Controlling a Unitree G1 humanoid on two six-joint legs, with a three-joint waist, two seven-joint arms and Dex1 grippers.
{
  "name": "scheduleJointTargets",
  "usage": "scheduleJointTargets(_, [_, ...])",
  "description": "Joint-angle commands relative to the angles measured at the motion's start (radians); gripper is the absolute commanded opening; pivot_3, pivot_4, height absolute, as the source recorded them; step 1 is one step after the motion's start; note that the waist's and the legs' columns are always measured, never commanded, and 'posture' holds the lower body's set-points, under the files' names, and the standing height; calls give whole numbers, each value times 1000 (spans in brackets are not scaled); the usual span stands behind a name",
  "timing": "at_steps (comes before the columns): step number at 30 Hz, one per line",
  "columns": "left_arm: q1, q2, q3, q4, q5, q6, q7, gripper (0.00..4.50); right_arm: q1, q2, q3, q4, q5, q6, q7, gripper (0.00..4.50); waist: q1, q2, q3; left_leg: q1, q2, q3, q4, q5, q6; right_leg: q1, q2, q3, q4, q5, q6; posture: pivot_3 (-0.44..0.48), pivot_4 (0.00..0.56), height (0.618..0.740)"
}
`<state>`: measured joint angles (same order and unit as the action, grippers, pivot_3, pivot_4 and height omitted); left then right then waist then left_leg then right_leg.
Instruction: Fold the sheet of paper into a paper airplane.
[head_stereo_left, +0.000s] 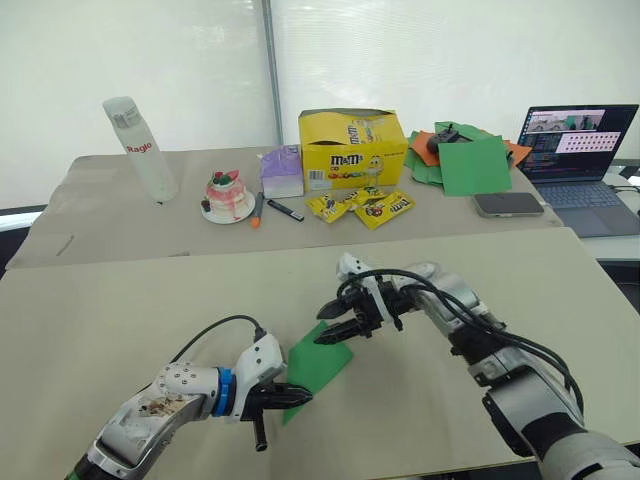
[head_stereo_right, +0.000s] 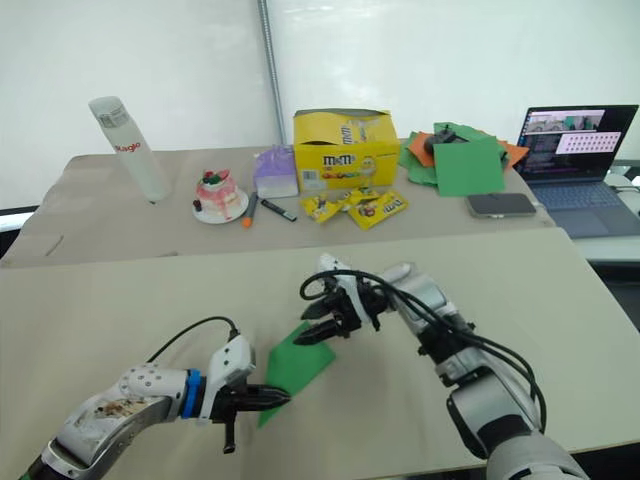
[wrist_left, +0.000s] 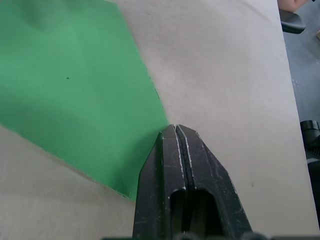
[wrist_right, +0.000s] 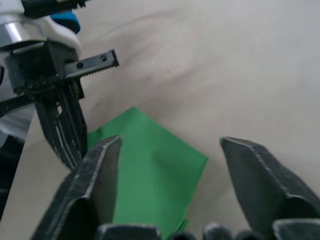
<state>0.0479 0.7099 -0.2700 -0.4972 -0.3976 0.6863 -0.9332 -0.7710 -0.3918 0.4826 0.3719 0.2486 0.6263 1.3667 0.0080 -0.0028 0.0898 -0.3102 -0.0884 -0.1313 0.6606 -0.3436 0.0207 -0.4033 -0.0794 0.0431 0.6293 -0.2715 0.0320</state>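
The sheet of paper (head_stereo_left: 318, 366) lies flat on the near tan table (head_stereo_left: 120, 310), bright green and folded into a pointed, wedge-like shape, between the two grippers. The left gripper (head_stereo_left: 291, 398) sits at the paper's near edge with its two black fingers pressed together — in the left wrist view the fingers (wrist_left: 186, 175) meet along a thin seam with no gap, their tips right at the corner of the green sheet (wrist_left: 80, 95). Whether they pinch the paper's edge or only rest on it cannot be told.

The right gripper (head_stereo_left: 338, 332) hovers at the paper's far end, fingers well apart. In the right wrist view its two dark fingers (wrist_right: 97, 170) stand wide on either side of the green wedge (wrist_right: 155, 175), holding nothing, and the left gripper (wrist_right: 62, 132) shows beyond the paper's other side.

On the far table (head_stereo_left: 100, 200) — well apart from the work — stand a white bottle (head_stereo_left: 138, 147), a small cake on a plate (head_stereo_left: 227, 194), a lilac box (head_stereo_left: 281, 170), a yellow candy carton (head_stereo_left: 352, 146) with candy packets (head_stereo_left: 362, 205) in front of it, a pile of green and orange papers (head_stereo_left: 468, 160), a phone (head_stereo_left: 508, 204) and an open laptop (head_stereo_left: 582, 160).
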Motion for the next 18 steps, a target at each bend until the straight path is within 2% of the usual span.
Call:
scheduleJointTargets(1, [-7,19,-33,26,34,-13,-3,0,-16,8,11,17,-6,-31,64,1783,-1,0,0,0,0,0,0,0,0,0,0,0,0,0,0,0,150,740])
scheduleJointTargets(6, [-19,21,-35,33,44,-29,8,0,-4,6,-4,19,-10,-35,78,22,-3,0,0,-1,0,0,0,0,0,-1,0,0,0,0,0,0,150,740])
scheduleJointTargets(10, [-20,30,-8,38,29,-35,0,0,30,-9,-51,0,-2,-22,31,22,-2,0,0,-1,0,0,0,0,0,-1,0,0,0,0,0,0,150,740])
scheduleJointTargets(15, [-81,18,103,123,-2,-79,1,0,102,-35,-132,-102,23,62,-73,22,-1,0,0,-2,0,0,0,1,-1,-1,0,0,0,0,0,0,150,740])
scheduleJointTargets(18, [-141,-29,206,199,-71,-74,13,0,160,-44,-185,-199,49,145,-152,22,1,0,0,-3,0,-1,0,1,-3,-2,0,-1,0,0,0,0,150,740])
